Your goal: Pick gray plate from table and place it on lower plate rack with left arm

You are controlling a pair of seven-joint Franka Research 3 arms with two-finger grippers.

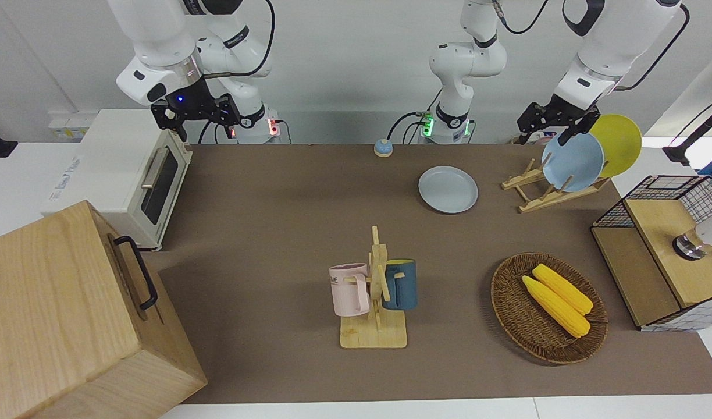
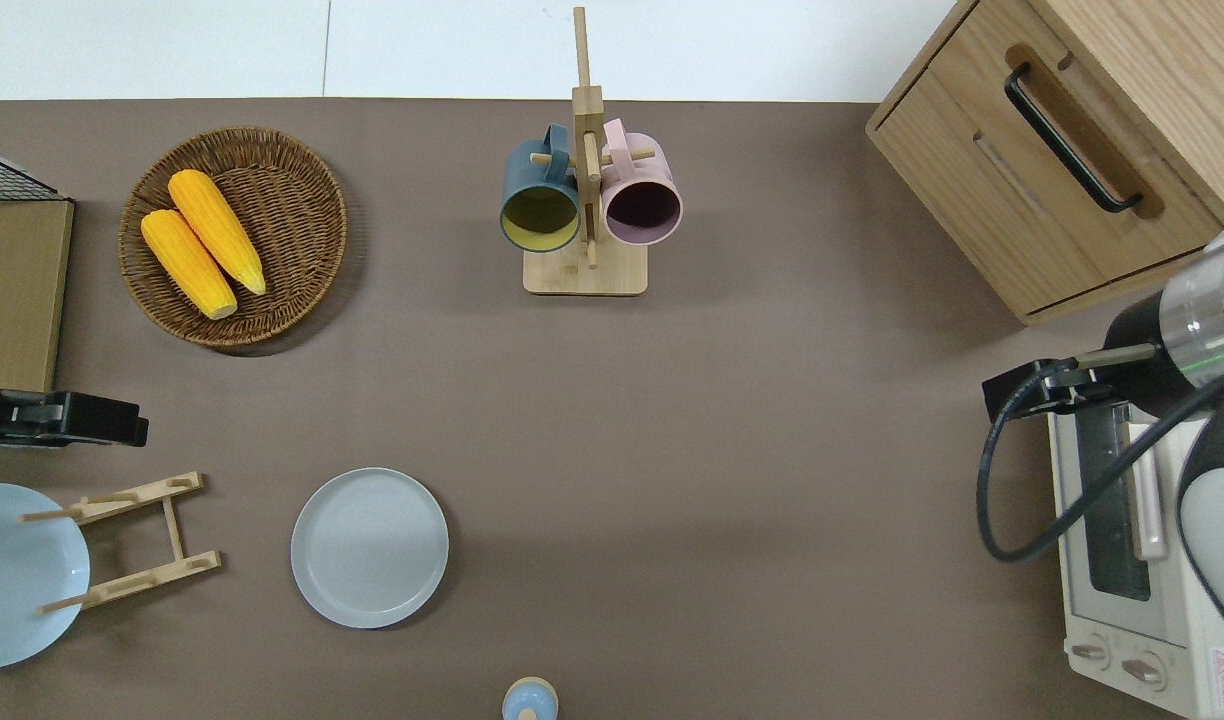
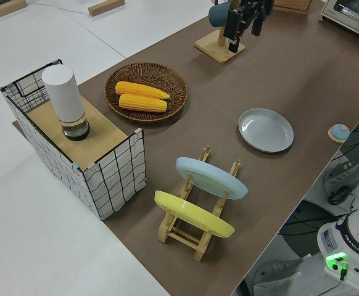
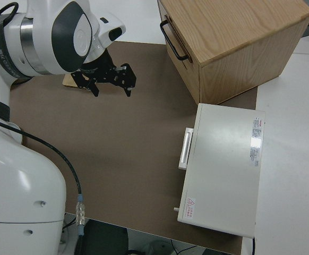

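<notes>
The gray plate (image 1: 448, 189) lies flat on the brown mat, also in the overhead view (image 2: 369, 547) and the left side view (image 3: 266, 129). The lower plate rack (image 1: 536, 198) stands beside it toward the left arm's end (image 2: 132, 540) (image 3: 195, 231). The rack holds a sky-blue plate (image 1: 572, 163) and a yellow plate (image 1: 620, 142) on edge. My left gripper (image 1: 551, 132) (image 2: 132, 430) is open and empty, up in the air over the mat's end between the wire basket and the rack (image 3: 242, 31). My right arm is parked, its gripper (image 1: 196, 121) (image 4: 110, 87) open.
A wooden mug stand (image 1: 374, 291) with a pink and a blue mug stands mid-table. A wicker basket (image 1: 510, 302) holds two corn cobs. A wire basket (image 1: 658, 198), a toaster oven (image 1: 135, 174), a wooden box (image 1: 71, 314) and a small blue knob (image 1: 383, 148) stand around.
</notes>
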